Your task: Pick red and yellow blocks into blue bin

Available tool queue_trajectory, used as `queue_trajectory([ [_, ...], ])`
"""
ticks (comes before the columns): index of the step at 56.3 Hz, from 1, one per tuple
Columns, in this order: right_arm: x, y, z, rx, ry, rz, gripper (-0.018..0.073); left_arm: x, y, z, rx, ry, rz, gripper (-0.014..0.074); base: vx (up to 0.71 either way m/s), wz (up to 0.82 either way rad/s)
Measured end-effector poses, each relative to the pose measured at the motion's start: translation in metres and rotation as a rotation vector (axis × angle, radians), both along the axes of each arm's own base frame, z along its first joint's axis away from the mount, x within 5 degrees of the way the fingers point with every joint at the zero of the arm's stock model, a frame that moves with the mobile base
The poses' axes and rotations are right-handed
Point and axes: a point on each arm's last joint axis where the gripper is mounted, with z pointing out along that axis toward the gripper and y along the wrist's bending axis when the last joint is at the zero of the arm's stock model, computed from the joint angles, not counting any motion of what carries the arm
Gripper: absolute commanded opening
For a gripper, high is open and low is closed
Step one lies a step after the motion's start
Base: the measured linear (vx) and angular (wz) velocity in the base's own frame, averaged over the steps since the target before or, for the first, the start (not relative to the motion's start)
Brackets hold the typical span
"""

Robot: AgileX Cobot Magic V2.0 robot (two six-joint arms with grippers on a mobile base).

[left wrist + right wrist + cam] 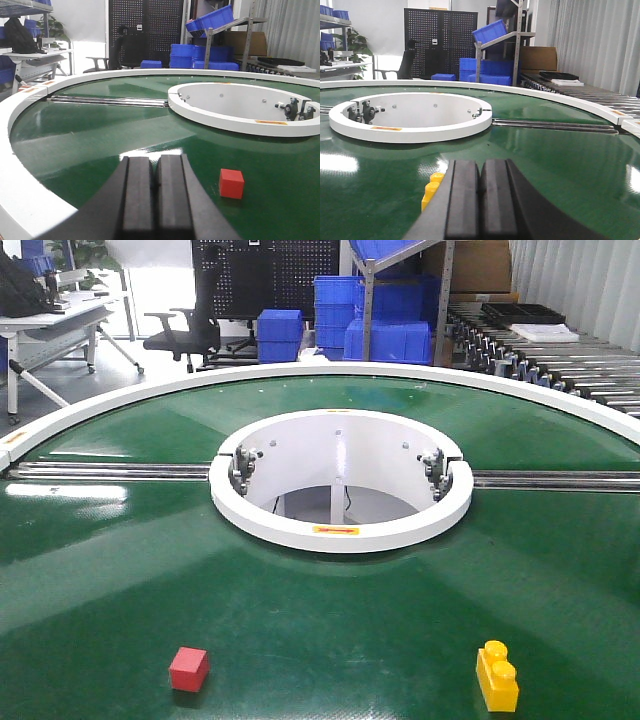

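My left end effector is closed, its two black pads pressed flat together with nothing between them. It is held well above the green bench. The red cube sits on the bench a little ahead and to the right of it, clear of the pads and standing flat on one face.

My right end effector is also closed, pads touching and empty. The yellow brick lies just to its left on the bench. In the right wrist view its lower part is hidden behind the curved outer side of the finger, and its two round studs point up.

From the front view, the red cube is at the near left of the bench and the yellow brick at the near right, well apart from each other and both close to the bottom edge of the view.

Farther out, a white ring surrounds the round opening in the middle of the bench, with a metal rail running outward from it on each side. A white outer rim borders the green surface.

Beyond the bench are stacked blue crates, a black pegboard, an office chair and a roller conveyor on the right. I cannot tell which of the crates is the bin.
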Motion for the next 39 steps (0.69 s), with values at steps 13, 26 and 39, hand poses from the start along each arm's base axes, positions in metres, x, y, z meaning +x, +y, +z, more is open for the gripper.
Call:
queue_trajectory([
  [13,0.0000,0.0000,0.0000,0.000,0.000,0.000,-0.0010,0.0000,0.0000,0.0000,0.000,0.000,0.000,0.0002,0.00,0.00],
  [26,0.0000,0.0000,0.0000,0.000,0.000,0.000,-0.0010,0.0000,0.0000,0.0000,0.000,0.000,0.000,0.0002,0.00,0.00],
  [39,0.0000,0.0000,0.0002,0.000,-0.002,0.000,-0.0010,-0.0002,0.0001,0.0030,0.000,-0.033,0.001,0.0002,0.00,0.00],
])
